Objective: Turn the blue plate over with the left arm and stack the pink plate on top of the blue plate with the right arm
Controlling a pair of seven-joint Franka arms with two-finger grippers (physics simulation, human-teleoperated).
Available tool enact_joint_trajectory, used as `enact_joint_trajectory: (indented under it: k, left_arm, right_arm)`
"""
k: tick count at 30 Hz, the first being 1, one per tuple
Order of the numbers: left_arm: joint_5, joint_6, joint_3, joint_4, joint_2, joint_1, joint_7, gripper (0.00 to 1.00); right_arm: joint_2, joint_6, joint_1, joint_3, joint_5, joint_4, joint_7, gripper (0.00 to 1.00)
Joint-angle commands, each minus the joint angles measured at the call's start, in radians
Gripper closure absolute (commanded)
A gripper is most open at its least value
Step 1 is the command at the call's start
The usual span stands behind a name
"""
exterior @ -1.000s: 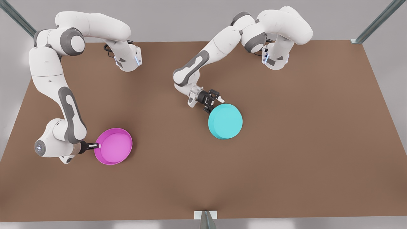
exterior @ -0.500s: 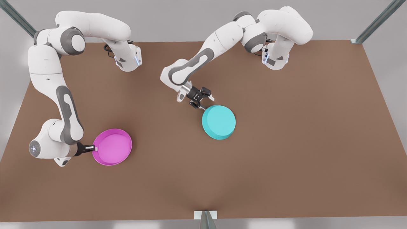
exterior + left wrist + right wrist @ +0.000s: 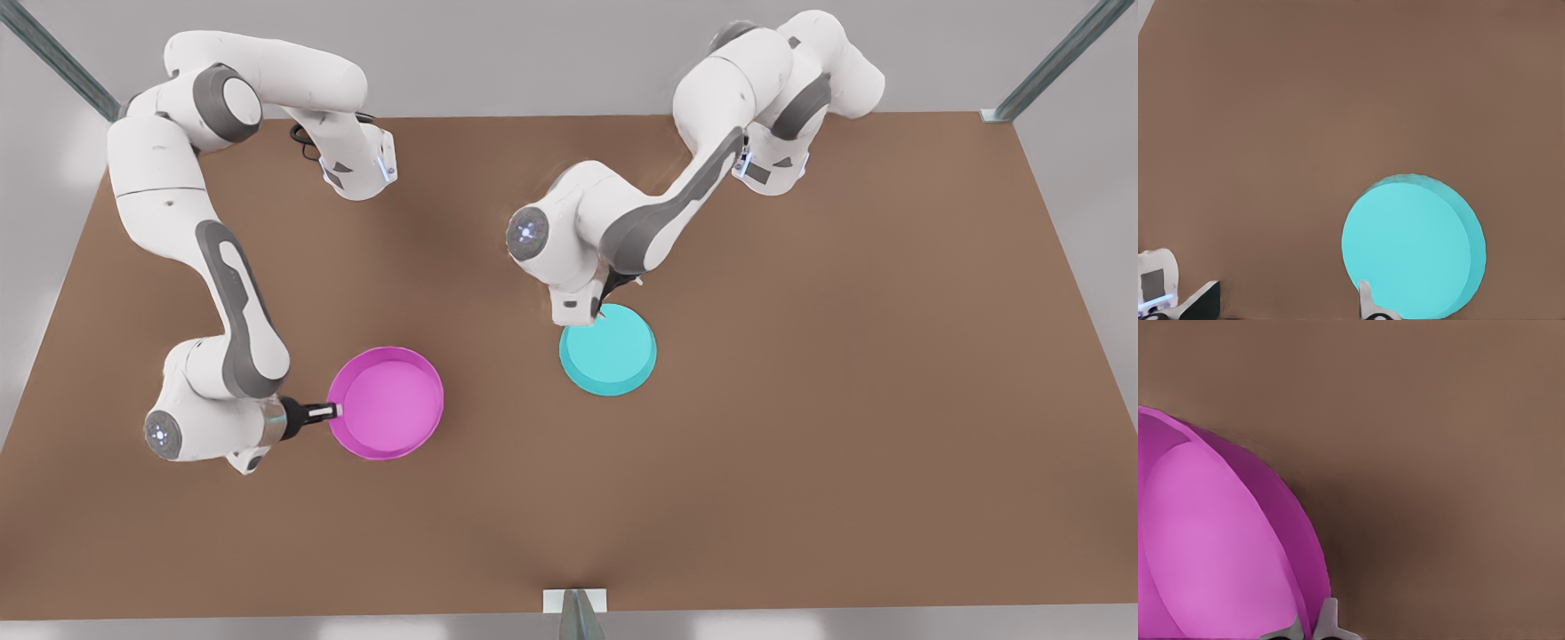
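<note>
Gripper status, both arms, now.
Left gripper: at the rim of the round turquoise plastic plate; state cannot be told.
Right gripper: shut on the round magenta plastic plate.

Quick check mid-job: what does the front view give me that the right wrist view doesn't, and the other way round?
Front view alone: the blue plate base-up on the table, the left gripper at its rim, both whole arms, and the plates well apart. Right wrist view alone: a close look at the right gripper, its fingers pinching the rim. Both: the pink plate open side up, held by that gripper.
</note>
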Motion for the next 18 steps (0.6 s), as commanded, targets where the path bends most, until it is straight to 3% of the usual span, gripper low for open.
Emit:
enact_joint_trajectory:
  k: [1, 4, 6, 9, 11, 12, 16, 18]
  left_arm:
    - [-0.212, -0.008, -0.001, 0.000, -0.018, 0.042, 0.051, 0.00]
    - [-0.236, -0.094, 0.005, 0.000, -0.124, 0.495, 0.973, 0.00]
    - [-0.180, -0.094, 0.008, 0.000, -0.153, 0.613, 1.310, 0.00]
    - [-0.167, -0.089, 0.008, -0.024, -0.280, 0.641, 1.367, 0.00]
    - [-0.173, 0.064, 0.013, -0.323, -0.489, 0.621, 1.360, 0.00]
    - [-0.173, 0.129, 0.054, -0.423, -0.525, 0.580, 1.361, 0.00]
    - [-0.172, 0.144, 0.054, -0.443, -0.497, 0.578, 1.366, 0.00]
    - [-0.173, 0.140, 0.054, -0.443, -0.492, 0.580, 1.366, 0.00]
  right_arm:
    - [0.001, 0.000, 0.010, 0.000, -0.004, 0.001, 0.004, 0.79]
    - [-0.001, -0.002, 0.085, 0.020, 0.000, 0.044, 0.093, 0.79]
    - [-0.001, 0.001, 0.084, 0.077, 0.006, 0.037, 0.127, 0.79]
    - [0.001, 0.029, 0.127, 0.088, 0.048, 0.043, 0.197, 0.79]
    - [0.001, 0.069, 0.191, 0.088, 0.066, 0.046, 0.274, 0.79]
    - [0.001, 0.084, 0.222, 0.088, 0.075, 0.046, 0.302, 0.79]
    - [-0.001, 0.158, 0.328, 0.088, 0.077, 0.047, 0.433, 0.79]
    - [0.001, 0.158, 0.335, 0.131, 0.078, 0.047, 0.437, 0.79]
